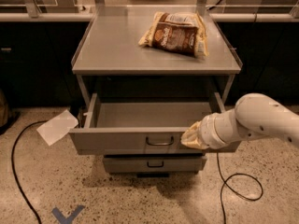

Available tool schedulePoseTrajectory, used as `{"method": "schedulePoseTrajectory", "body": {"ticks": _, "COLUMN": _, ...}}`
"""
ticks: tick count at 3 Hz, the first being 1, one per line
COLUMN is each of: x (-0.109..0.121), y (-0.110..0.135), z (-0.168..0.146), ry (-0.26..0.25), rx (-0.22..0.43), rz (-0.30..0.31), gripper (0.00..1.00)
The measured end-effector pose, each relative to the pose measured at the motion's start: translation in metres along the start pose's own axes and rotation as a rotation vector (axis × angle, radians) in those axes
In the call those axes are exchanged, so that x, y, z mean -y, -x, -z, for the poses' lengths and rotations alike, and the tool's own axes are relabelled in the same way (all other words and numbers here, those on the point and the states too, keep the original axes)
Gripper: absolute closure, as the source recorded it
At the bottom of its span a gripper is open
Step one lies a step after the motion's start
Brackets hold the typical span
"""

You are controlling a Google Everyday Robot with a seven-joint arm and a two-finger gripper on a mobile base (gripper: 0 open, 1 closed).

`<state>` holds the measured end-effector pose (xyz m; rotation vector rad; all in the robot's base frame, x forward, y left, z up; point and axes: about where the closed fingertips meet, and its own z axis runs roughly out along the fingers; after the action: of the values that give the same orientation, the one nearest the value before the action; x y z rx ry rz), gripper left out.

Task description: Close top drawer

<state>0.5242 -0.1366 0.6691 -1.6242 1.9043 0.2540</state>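
At the far left a black cable [14, 171] curved over the speckled floor, and a white sheet of paper [57, 126] lay just beside the left corner of the grey metal cart [117, 50]. A blue tape mark [67, 214] sat on the floor near the bottom edge. The top drawer [117, 141] stood pulled well out from under the cart's top, its plain grey front facing the camera and its small dark wire handle [160, 141] at the centre. Below it a lower drawer [126, 164] with the same kind of handle sat further back. On the cart's top, towards the right, lay a brown and cream snack bag [175, 31]. My claw [188, 138] was at the drawer front, just right of the handle and apart from it, its tan tip against or very close to the upper part of the grey face; it was shut, and I could not see it holding anything. My white arm [261, 122] reached in from the right edge. Beneath it another black cable [239, 186] looped on the floor.
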Motion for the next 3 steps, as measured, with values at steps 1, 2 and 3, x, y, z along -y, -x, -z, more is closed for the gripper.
{"method": "schedulePoseTrajectory", "body": {"ticks": 1, "x": 0.032, "y": 0.008, "z": -0.006, "ry": -0.029, "rx": -0.003, "rz": 0.033, "gripper": 1.00}}
{"method": "schedulePoseTrajectory", "body": {"ticks": 2, "x": 0.033, "y": 0.009, "z": -0.006, "ry": -0.031, "rx": -0.003, "rz": 0.034, "gripper": 1.00}}
{"method": "schedulePoseTrajectory", "body": {"ticks": 3, "x": 0.074, "y": 0.015, "z": -0.001, "ry": -0.088, "rx": -0.017, "rz": 0.095, "gripper": 1.00}}
